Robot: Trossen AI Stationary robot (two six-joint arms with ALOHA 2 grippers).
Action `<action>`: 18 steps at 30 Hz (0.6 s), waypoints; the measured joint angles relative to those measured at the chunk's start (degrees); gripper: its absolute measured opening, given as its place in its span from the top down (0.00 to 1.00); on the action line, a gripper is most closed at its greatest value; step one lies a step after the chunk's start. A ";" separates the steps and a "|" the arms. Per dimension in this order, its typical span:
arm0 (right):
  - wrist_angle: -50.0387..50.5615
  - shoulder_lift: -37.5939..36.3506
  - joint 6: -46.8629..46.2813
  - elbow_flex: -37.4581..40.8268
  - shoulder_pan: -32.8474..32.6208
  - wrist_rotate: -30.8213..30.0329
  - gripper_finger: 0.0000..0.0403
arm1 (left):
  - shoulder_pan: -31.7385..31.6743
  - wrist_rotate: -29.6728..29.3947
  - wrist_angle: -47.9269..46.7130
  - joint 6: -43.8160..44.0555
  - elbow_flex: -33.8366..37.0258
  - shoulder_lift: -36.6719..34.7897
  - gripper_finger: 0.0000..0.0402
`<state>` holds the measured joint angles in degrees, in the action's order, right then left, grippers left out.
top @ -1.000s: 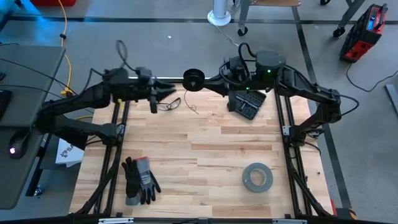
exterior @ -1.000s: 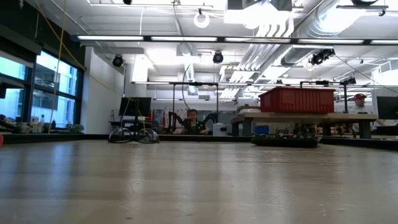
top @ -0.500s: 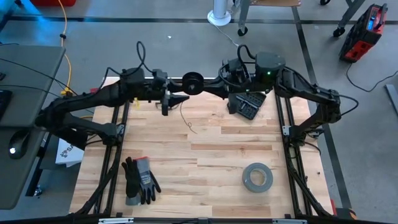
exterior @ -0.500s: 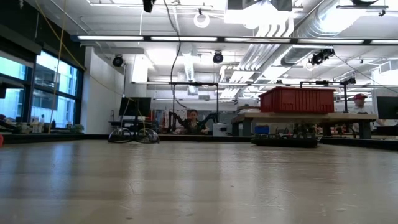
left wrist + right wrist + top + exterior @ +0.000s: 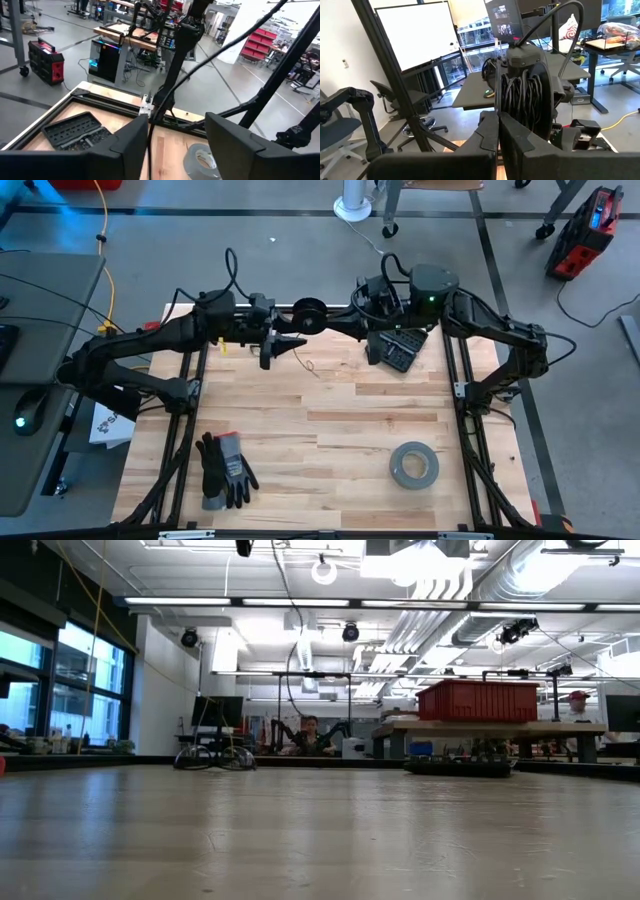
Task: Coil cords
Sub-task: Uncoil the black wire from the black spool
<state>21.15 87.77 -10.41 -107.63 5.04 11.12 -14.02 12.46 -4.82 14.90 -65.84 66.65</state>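
The small round black spool hangs above the table's far edge, with my right gripper shut on it; dark cord is wound on it. The thin cord hangs slack below it, with a short piece over the wood. My left gripper stands open just left of the spool, a little nearer, pointing level toward the table's right. The cord passes between its fingers, close to one of them. My right gripper pinches the spool between its two shut fingers at the rim of one side disc, coming level from the table's right. The spool hangs clear of the table, seen edge-on past the fingertips. My left gripper: I cannot tell whether it touches the cord.
A grey tape roll lies at the near right and a pair of black gloves at the near left. A black case of bits lies under my right arm. Bare wood lies in the middle of the table.
My left gripper has gone toward the table's right, up to the spool, and has stood still for the last half second. The slack loop of cord over the wood below it still shows, a little lower; only a short piece shows below the spool.
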 joint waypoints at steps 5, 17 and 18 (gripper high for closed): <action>0.00 0.00 0.19 0.02 0.00 1.02 1.00 | 0.17 0.12 0.70 -0.68 0.00 0.25 0.70; 0.00 0.00 0.38 0.02 0.04 1.30 1.00 | 0.17 0.07 -0.43 1.01 -0.01 0.81 0.99; 0.00 0.00 0.39 0.02 0.04 1.30 1.00 | 0.17 0.07 -1.56 1.24 -0.02 0.36 0.99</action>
<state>21.15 87.77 -10.02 -107.61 5.08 12.43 -13.85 12.53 -6.38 16.13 -65.86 67.01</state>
